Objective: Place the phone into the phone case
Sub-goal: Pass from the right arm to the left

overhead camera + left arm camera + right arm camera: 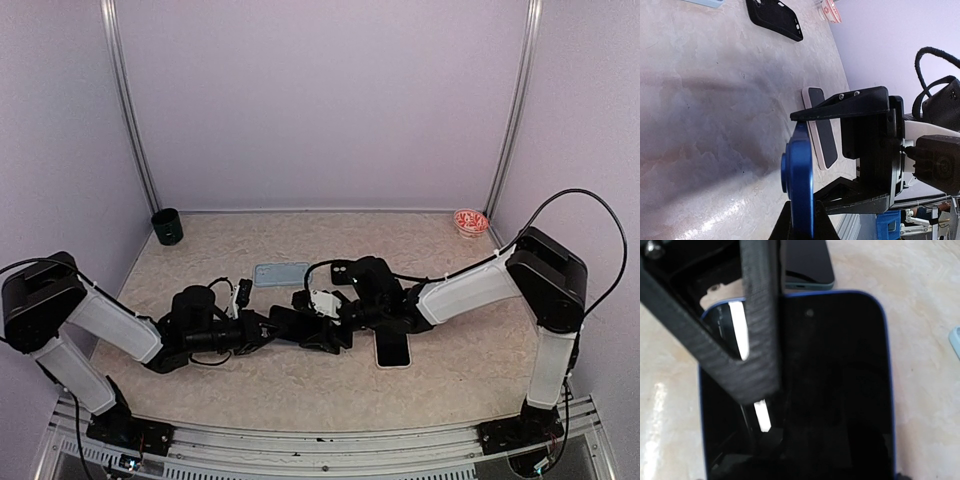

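A blue phone [801,170] stands on edge just above the table, its dark screen [840,390] filling the right wrist view. My left gripper [801,220] is shut on its thin edge, one finger on each face. My right gripper [335,320] comes from the other side. Its black fingers [850,105] span the phone's width and appear closed on it. In the top view both grippers meet at the table's middle over the dark phone [310,330]. A black phone case [775,20] lies farther back, and a light blue case [281,274] lies behind the grippers.
A second phone [393,350] with a pale rim lies flat on the table just right of the grippers, also showing as a white-edged phone [820,127]. A dark green cup [167,226] stands at the back left. A red-and-white bowl [470,221] sits at the back right.
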Tool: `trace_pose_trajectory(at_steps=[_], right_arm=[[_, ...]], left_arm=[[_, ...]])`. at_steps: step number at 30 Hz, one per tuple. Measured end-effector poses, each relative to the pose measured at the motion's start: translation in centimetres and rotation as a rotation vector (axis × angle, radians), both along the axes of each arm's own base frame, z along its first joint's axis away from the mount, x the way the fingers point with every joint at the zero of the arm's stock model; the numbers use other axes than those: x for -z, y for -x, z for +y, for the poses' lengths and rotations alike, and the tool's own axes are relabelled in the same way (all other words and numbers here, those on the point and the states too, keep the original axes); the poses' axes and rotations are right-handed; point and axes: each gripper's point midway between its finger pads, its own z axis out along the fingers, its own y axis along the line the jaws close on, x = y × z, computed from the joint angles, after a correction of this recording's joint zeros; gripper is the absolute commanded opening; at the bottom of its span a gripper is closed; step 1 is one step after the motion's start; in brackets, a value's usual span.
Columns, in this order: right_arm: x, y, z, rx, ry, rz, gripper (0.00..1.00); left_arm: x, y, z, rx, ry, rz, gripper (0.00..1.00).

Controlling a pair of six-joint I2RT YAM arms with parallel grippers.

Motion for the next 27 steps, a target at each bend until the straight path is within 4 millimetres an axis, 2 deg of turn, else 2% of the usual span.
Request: trace_pose_trajectory(at_steps=[6,9,16,19,27], right_arm=[[-0.3,-0.1,-0.2,0.024,-0.003,-0.006,0.88],[-1.6,-0.3,-0.4,0.049,-0.026,-0.014,0.99],[-8.3,-0.3,-1.5,0.111,-0.176,-0.025,1.0],[-10.1,-0.2,-2.2,0.133,-0.229,0.0,1.0],[-10.8,-0.2,-4.6,0.208,-0.287,0.161,0.99]], left_arm=[[-0.2,0.1,-0.2,0.008,0.005,-0.012,0.0],[0.1,0.4,-0.1,0.013,-0.004,-0.012,0.0],[-0.3,1.1,0.2,0.031,-0.011,-0.043,0.0],[-1.1,1.3,0.3,0.036,0.002,-0.073,0.0],[-4.3,2.4,0.0,0.074,0.052,-0.207,0.0]])
